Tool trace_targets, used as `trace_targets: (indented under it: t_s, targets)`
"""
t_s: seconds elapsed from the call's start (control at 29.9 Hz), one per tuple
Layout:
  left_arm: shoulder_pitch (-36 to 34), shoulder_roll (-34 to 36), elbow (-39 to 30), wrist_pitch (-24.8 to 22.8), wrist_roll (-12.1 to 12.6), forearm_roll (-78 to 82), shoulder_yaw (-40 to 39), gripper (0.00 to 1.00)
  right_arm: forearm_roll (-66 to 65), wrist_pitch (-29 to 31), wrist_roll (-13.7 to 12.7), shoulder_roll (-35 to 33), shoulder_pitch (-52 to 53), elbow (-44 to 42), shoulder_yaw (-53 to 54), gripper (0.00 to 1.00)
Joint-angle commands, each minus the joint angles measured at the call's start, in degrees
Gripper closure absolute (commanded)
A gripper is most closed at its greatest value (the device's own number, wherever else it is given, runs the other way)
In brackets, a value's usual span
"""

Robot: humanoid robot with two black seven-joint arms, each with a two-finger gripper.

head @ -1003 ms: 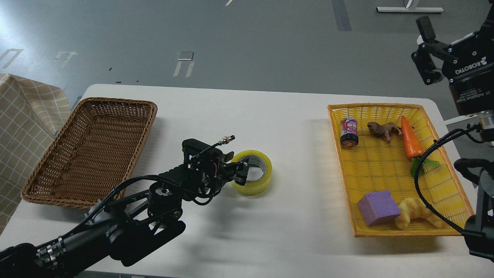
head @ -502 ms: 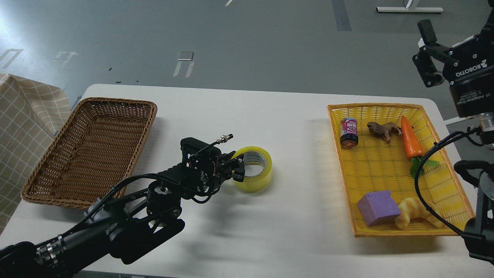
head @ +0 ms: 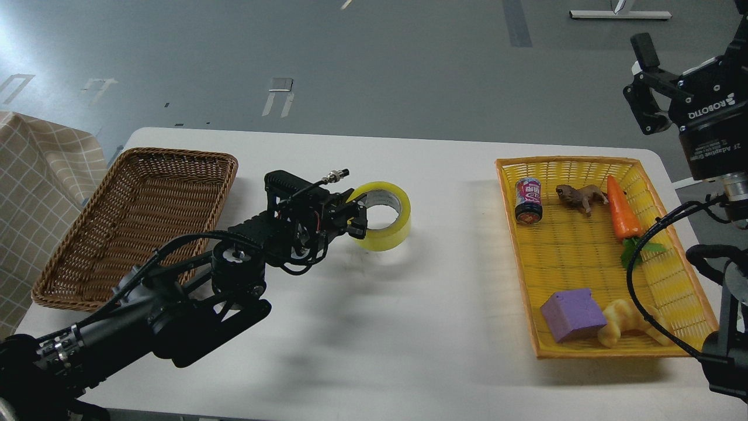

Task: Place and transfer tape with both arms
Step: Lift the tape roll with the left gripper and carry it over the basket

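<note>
The yellow tape roll point(head: 390, 225) with its pale inner core hangs tilted above the middle of the white table point(head: 374, 327). My left gripper point(head: 357, 219) is shut on the roll's left wall and holds it clear of the tabletop. My left arm comes in from the lower left. My right gripper point(head: 641, 82) is raised at the upper right, beyond the table's far right corner, open and empty.
An empty brown wicker basket point(head: 140, 222) stands at the left. A yellow basket point(head: 689, 292) at the right holds a can point(head: 529, 200), a toy animal point(head: 581, 196), a carrot point(head: 623, 214), a purple cube point(head: 572, 314) and a croissant-like toy point(head: 628, 330). A checked cloth point(head: 35, 193) hangs at far left.
My left gripper closed on the tape's wall and lifted it off the table, up and slightly left. My right gripper stayed raised, nearly still.
</note>
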Motion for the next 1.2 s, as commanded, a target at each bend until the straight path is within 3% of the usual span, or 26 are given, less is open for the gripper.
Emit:
trace_targets:
  t_s: [0.0,0.33,0.5,0.64,0.7,0.8,1.17]
  targets:
    - [-1.85,4.55,-1.04,0.37,0.05,0.0,-0.3,0.91,0.0,0.05,-0.01,0.0,-0.09,-0.12,-0.08,0.0]
    - [-5.1,21.85,-2.19,5.9,-0.56,0.0,-0.74,0.91,-0.09,0.05,-0.09,0.0,-0.53,-0.21,-0.25,0.0]
    - [-4.32,30.38,-2.01,8.79,-4.77,0.0,-0.3,0.91,-0.09,0.05,-0.09,0.35,-0.53,-0.21,-1.04,0.0]
    - [-3.44,37.07,-2.01,12.58,-5.57,-1.77,0.31,0.9,-0.09,0.05,-0.09,1.4,-0.53,-0.73,-1.48,0.0]
    - [-1.95,39.97,-2.1,13.98,-7.14,-2.56,0.31,0.9,-0.09,0.05,-0.09,1.75,-0.53,-0.91,-1.83,0.0]
    - [0.77,43.22,-2.01,17.93,-8.82,-3.0,0.31,0.89,-0.09,0.05,-0.45,2.28,-0.62,-0.91,-2.01,0.0]
    - [14.3,45.17,-0.34,26.47,-8.91,-7.75,0.23,0.87,-0.26,0.05,-0.45,1.67,-1.68,-1.18,-3.07,0.0]
